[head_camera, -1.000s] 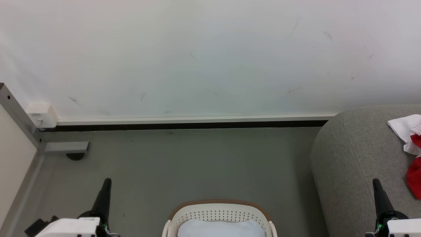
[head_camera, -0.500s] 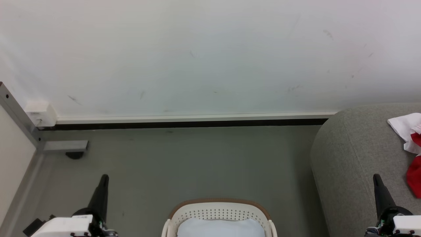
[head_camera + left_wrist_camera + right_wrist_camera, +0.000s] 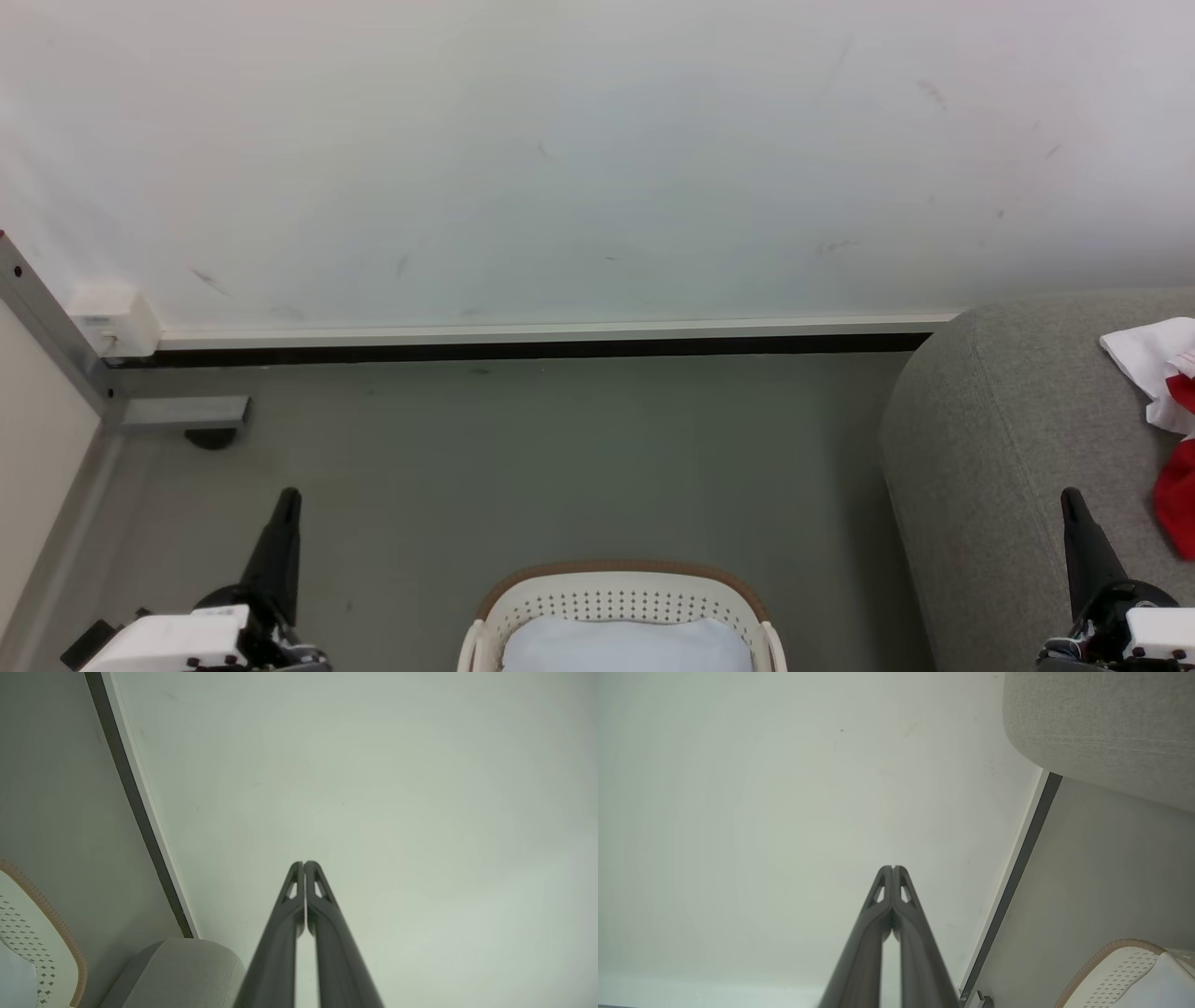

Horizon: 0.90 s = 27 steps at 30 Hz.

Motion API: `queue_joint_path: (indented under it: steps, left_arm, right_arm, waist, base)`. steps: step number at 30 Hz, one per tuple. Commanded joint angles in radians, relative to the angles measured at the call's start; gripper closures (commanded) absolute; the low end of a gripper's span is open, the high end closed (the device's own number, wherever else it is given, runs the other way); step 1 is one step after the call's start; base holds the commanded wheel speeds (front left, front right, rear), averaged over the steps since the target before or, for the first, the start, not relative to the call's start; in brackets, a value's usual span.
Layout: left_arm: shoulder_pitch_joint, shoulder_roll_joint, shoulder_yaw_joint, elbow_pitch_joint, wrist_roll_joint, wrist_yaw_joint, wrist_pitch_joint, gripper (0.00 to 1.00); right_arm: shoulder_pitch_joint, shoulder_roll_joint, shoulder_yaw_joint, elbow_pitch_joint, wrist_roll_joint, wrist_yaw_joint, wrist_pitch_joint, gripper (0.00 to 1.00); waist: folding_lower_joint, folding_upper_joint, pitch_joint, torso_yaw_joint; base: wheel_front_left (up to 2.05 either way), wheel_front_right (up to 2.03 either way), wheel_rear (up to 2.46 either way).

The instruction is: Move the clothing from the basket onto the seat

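Red and white clothing (image 3: 1167, 411) lies on the grey seat (image 3: 990, 448) at the right edge of the head view. The cream basket (image 3: 621, 588) with a brown rim sits on the floor at bottom centre, a plain pale pad (image 3: 621, 646) inside it. My left gripper (image 3: 288, 495) is shut and empty, left of the basket above the floor. My right gripper (image 3: 1070, 495) is shut and empty in front of the seat. In the wrist views the left gripper (image 3: 304, 863) and right gripper (image 3: 893, 867) point at the white wall, tips together. The basket rim (image 3: 51, 914) (image 3: 1097, 961) and the seat (image 3: 187, 970) (image 3: 1101, 728) show at the edges.
A white wall (image 3: 579, 159) with a dark baseboard (image 3: 523, 353) runs behind the grey floor (image 3: 523, 467). At the left stands a metal frame post (image 3: 56, 327) with a foot bracket (image 3: 187, 413) and a white box (image 3: 117, 315).
Both grippers have drifted slightly outward and up in the head view, staying shut. The picture has shifted a little, with the baseboard and seat slightly higher.
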Motion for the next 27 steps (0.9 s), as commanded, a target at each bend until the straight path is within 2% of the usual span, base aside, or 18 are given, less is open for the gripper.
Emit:
queue_joint_path:
  steps: [1,27]
  left_arm:
    - [-0.008,0.002,0.002,-0.003,-0.012,-0.005,0.004,1.0]
    - [-0.008,0.002,0.002,-0.003,-0.012,-0.005,0.004,1.0]
  right_arm:
    - [-0.012,-0.005,-0.001,-0.003,0.003,-0.002,0.003,1.0]
    - [-0.01,-0.01,0.006,-0.003,0.008,-0.002,-0.004,1.0]
  waist:
    - [0.0,0.0,0.0,0.0]
    - [0.0,0.0,0.0,0.0]
  base:
    - [0.0,0.0,0.0]
    - [0.0,0.0,0.0]
